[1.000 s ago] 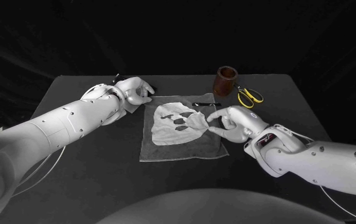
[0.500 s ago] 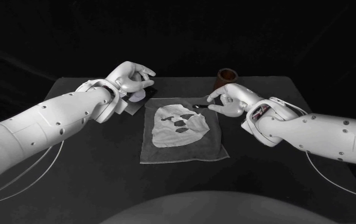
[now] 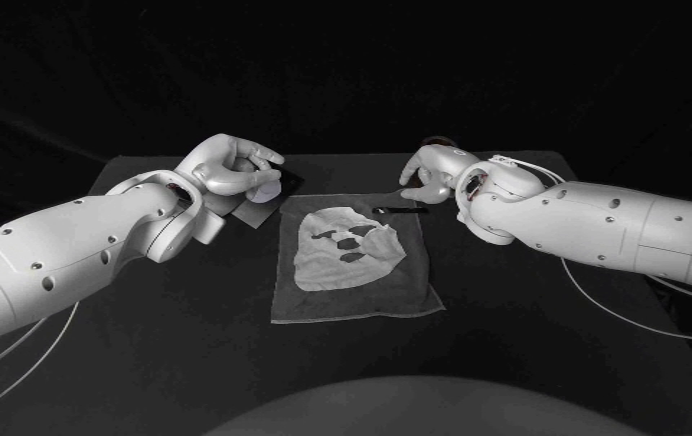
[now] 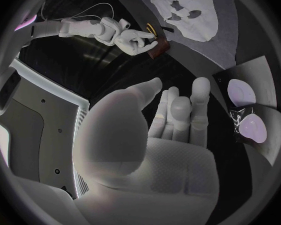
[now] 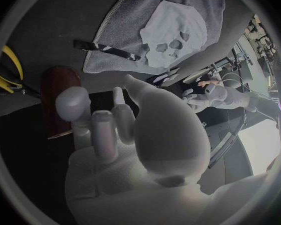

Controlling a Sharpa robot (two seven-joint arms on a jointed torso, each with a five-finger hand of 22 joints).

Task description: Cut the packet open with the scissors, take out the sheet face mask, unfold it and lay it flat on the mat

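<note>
The left hand has lifted and the right has come lower since a second ago: left hand [image 3: 231, 168] and right hand [image 3: 430, 176] hang empty, fingers loosely apart. The sheet face mask [image 3: 343, 246] lies mostly unfolded, flat on the mat [image 3: 361, 301], nothing touching it. I wouldn't call the task finished yet.

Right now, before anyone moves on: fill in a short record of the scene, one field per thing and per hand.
mask: mostly unfolded, flat on the mat
mat: on the table, between the hands
packet: beside the mat, on the left hand's side
strip: dark, at the mat's far edge
scissors: lying beside the brown cup
left hand: raised, holds nothing
right hand: raised, holds nothing
</note>
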